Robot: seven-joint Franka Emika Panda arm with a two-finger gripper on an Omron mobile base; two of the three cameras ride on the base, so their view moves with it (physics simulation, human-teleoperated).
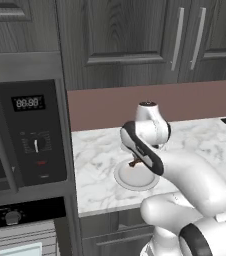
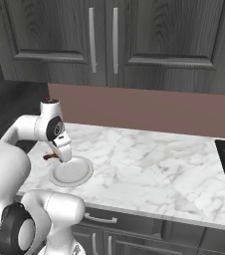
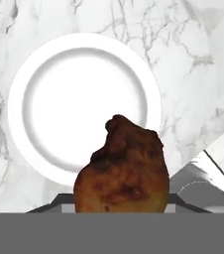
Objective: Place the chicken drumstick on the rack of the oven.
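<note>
The white arm folds forward from the base, its wrist bent downward, and the end effector (image 1: 135, 163) points straight down with its fingers closed on the chicken drumstick (image 3: 120, 171), which is held lifted off the surface below.

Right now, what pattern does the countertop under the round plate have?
White marble with grey veins on the countertop beneath the round pale plate, best in the hand view.

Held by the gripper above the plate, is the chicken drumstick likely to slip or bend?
The chicken drumstick looks lumpy and solid, so probably stiff, not floppy. Its rounded, tapering shape may let it twist or slip in the gripper; released over the plate, it could roll.
</note>
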